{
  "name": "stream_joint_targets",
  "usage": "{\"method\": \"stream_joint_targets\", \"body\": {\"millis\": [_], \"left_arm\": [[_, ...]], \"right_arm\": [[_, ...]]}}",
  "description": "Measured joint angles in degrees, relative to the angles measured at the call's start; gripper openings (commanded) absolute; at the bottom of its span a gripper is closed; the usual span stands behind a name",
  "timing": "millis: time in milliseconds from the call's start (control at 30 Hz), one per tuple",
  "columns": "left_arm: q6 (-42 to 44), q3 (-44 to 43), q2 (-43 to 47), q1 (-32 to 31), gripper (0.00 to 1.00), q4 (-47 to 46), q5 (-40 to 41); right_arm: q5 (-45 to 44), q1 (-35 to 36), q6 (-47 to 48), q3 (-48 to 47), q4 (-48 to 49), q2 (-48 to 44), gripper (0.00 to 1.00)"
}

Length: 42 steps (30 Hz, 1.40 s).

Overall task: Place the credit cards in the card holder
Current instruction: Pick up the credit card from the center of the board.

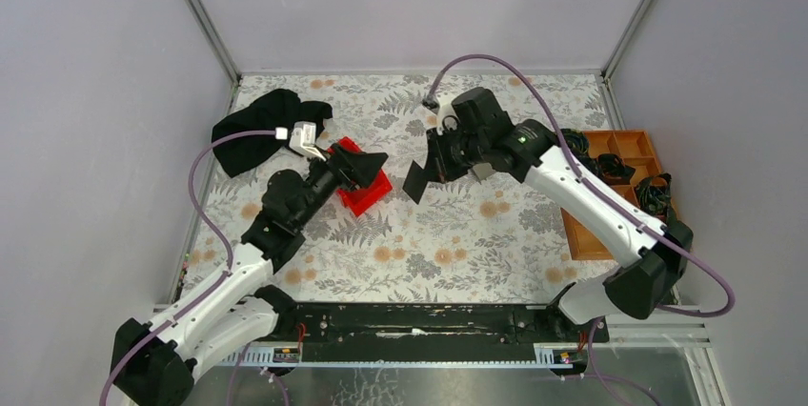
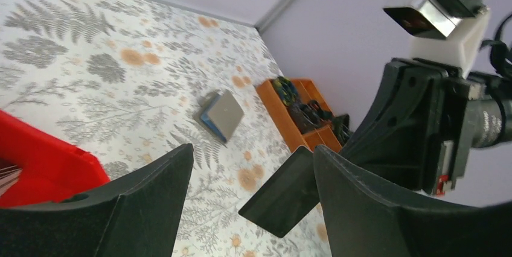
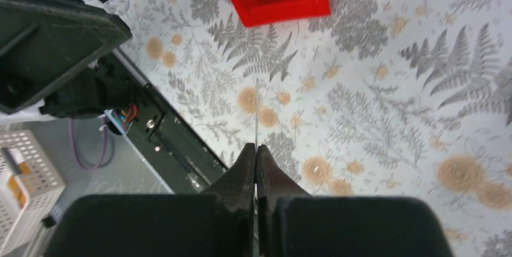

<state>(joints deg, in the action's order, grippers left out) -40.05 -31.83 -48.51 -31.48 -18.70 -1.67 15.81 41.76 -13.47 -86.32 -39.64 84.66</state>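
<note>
Right end effector (image 3: 256,149) clamped shut on dark credit card (image 1: 416,182), card raised above bench (image 1: 457,244). Left end effector (image 1: 367,166): jaws wide, empty, above red card holder. Grey and blue block flat on bench near orange tray (image 2: 279,115), apart from both end effectors.

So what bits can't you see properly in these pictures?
- Grey and blue block: hidden in the top view, probably under the right arm.
- Thin dark plastic card: edge-on in the right wrist view, so its face is unreadable.
- Red plastic card holder: its inside is cut off by the left wrist view's edge.
- Orange compartment tray: contents too small and tangled.
</note>
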Motion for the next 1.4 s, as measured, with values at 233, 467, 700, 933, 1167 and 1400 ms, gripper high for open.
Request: {"method": "stream_joint_targets", "body": {"millis": [233, 467, 700, 933, 1167, 1400], "left_arm": [[-1.2, 2.3, -0.2, 1.7, 0.77, -3.3, -13.4], [-1.5, 2.2, -1.5, 2.0, 0.76, -3.5, -24.2], [-2.0, 2.2, -3.6, 2.7, 0.76, -4.4, -29.9], [-2.5, 1.9, -6.7, 4.5, 0.75, -5.7, -33.9], [-4.2, 1.7, -9.3, 5.8, 0.66, -7.9, -38.5], [-5.7, 1.5, -11.2, 6.7, 0.52, -9.4, -42.8]], "right_arm": [[8.0, -4.4, -3.0, 3.0, -0.7, -4.2, 0.0], [15.5, -6.9, -3.9, 3.0, -0.7, -4.0, 0.0], [21.2, -7.2, -4.6, 3.6, 0.3, -2.7, 0.0], [24.7, -7.3, -5.5, 4.7, 1.2, -1.9, 0.0], [27.0, -7.3, -6.1, 4.9, 2.8, -1.0, 0.0], [27.8, -7.3, -6.1, 5.2, 3.4, 1.7, 0.0]]}}
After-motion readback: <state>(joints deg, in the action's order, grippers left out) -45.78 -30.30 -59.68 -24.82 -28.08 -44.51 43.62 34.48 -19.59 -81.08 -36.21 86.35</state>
